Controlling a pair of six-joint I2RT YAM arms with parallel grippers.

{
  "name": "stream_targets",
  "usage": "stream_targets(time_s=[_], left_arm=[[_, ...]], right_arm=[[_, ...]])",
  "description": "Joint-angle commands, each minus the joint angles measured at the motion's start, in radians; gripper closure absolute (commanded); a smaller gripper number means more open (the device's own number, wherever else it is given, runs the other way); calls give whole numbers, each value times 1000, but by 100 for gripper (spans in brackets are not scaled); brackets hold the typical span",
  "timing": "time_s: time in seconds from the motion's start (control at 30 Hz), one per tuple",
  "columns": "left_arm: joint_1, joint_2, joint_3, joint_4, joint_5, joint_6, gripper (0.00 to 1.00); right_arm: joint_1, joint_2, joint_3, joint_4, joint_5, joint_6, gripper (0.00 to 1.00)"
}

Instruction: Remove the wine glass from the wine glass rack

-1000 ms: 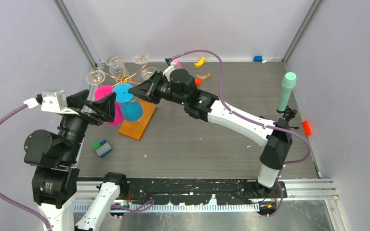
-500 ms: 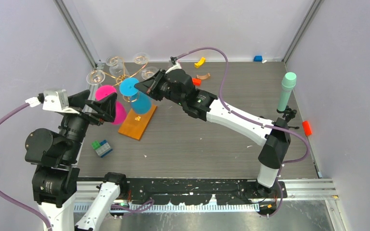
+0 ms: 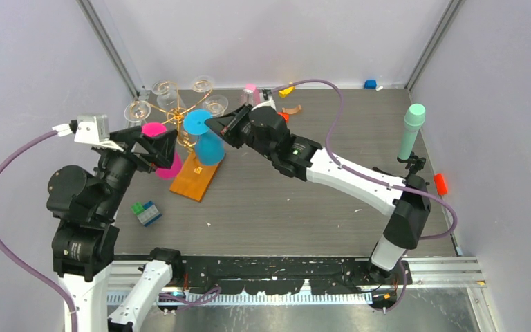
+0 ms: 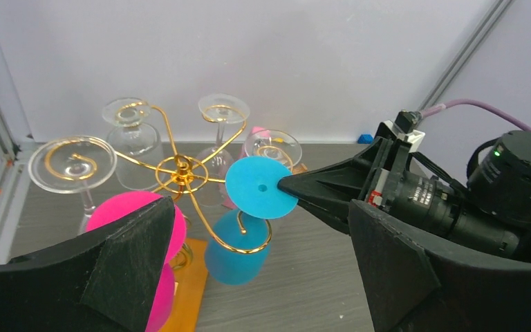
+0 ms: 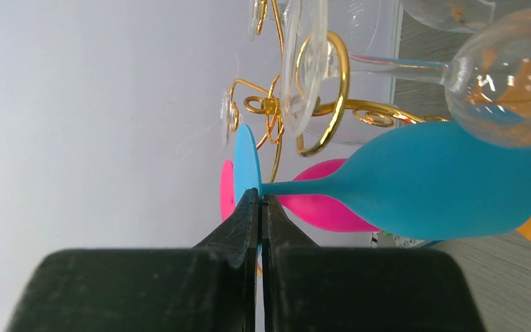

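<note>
The gold wine glass rack (image 4: 177, 167) stood at the table's (image 3: 304, 207) far left corner, with clear goblets (image 4: 72, 162) and a pink glass (image 4: 138, 221) hanging bowl-down from its scrolled arms. The left gripper (image 3: 153, 144) hovered beside it, jaws spread wide and empty. The blue wine glass (image 4: 237, 256) hung inverted at one arm's outer end; whether it was free of the curl was unclear. The clamped right gripper (image 5: 259, 197) pinched its thin foot (image 4: 259, 188) at the rim. The glass looked light but smooth. An edge pinch might let it swing, and the stem (image 5: 304, 188) seemed the surer hold.
</note>
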Motion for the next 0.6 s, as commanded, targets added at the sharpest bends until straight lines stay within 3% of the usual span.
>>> stream_targets(time_s=[0.0,0.13,0.27,0.4,0.57], left_arm=[[-3,38,18,-37,36,-74,0],[-3,75,45,-87,87,-156,0],[-3,109,47,-97,224,-257,0],[-3,115,-4,-14,385,-350,4],[-3,95,-65,82,479,-392,2]], right_arm=[[4,-121,-58,88,55,68,100],[4,-197,-131,92,57,81,100],[4,-287,-219,95,51,98,100],[4,-379,-310,92,56,107,100],[4,-527,-425,52,113,119,100]])
